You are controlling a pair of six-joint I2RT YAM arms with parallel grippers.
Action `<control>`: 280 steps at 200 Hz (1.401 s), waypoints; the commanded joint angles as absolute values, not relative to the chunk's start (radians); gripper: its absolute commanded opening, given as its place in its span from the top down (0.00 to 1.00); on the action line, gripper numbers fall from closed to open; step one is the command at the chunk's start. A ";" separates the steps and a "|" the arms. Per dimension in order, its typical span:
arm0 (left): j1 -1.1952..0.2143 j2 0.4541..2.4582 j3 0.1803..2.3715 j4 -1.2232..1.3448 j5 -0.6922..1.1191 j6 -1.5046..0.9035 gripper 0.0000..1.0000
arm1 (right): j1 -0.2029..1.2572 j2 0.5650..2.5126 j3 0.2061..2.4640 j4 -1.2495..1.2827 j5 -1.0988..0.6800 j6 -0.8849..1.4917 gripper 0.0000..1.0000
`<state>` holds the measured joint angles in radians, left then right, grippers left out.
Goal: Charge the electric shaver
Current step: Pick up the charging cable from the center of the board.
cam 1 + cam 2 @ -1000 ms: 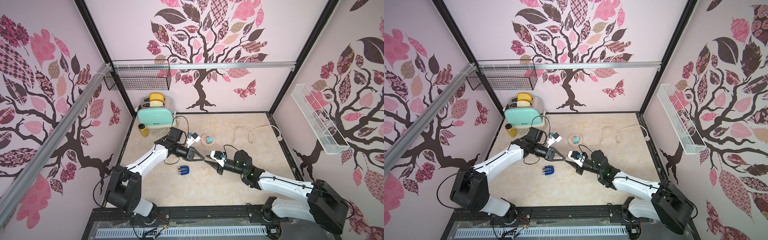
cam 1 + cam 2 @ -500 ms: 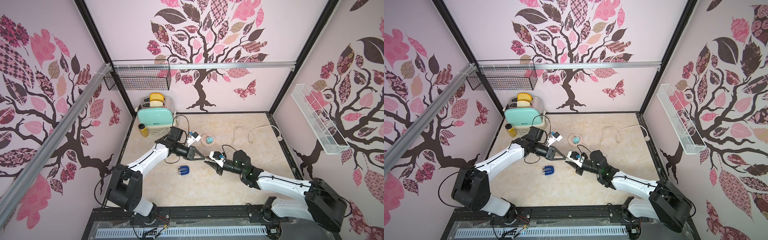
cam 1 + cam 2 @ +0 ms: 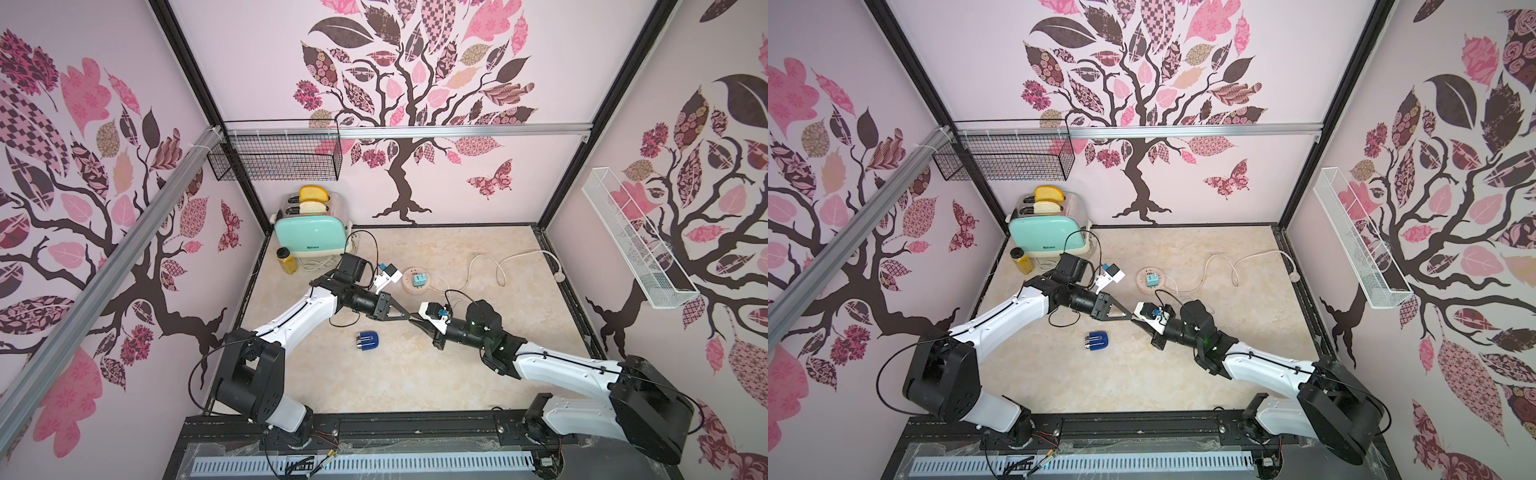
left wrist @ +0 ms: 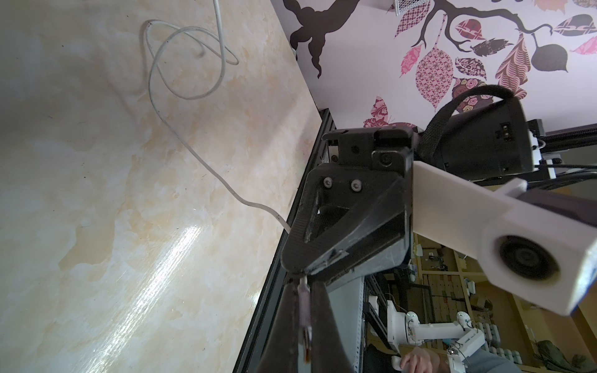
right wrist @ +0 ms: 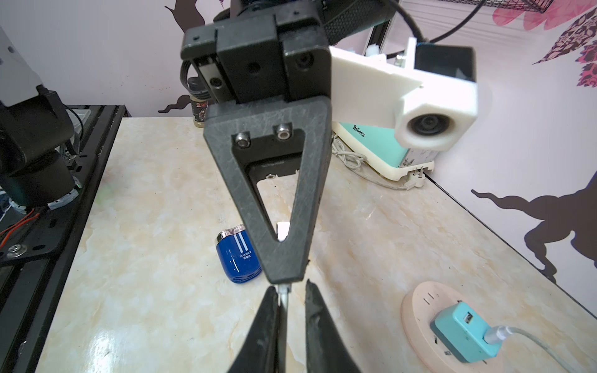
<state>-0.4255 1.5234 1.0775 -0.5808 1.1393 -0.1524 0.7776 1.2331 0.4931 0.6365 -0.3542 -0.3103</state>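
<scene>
Nearest to me, the small dark-blue shiny electric shaver with its silver head lay flat on the pale marble-look table. Nothing was touching it. Just past it, my two pincers met tip to tip above the table. My left pincer was pressed together on a little silver metal plug tip, which poked out between the fingers of my right pincer. My right pincer was a little spread: one finger was right against the plug and the other stood apart. I thought the good way was to squeeze the plug straight and firm with the right before the left let go, so it would not twist or drop. A thin white cable trailed over the table, so I should not tug. Farther back sat the round pale-pink socket hub with a teal cube plug adapter in it. Last of all stood the mint-green toaster.
</scene>
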 commanded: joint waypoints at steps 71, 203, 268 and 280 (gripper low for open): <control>-0.425 1.538 1.095 -0.604 1.171 -0.112 1.00 | 0.781 1.245 0.518 0.681 -0.350 -0.301 0.87; -0.426 1.549 1.096 -0.627 1.157 -0.094 1.00 | 0.781 1.216 0.518 0.643 -0.337 -0.317 0.94; -0.426 1.557 1.103 -0.617 1.157 -0.104 1.00 | 0.781 1.198 0.516 0.622 -0.330 -0.323 0.85; -0.426 1.553 1.104 -0.618 1.157 -0.104 1.00 | 0.781 1.204 0.518 0.620 -0.332 -0.323 0.86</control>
<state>-0.4217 1.5406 1.0790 -0.6075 1.1492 -0.1200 0.7830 1.2106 0.4931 0.6132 -0.3420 -0.3187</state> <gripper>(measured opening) 0.057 0.146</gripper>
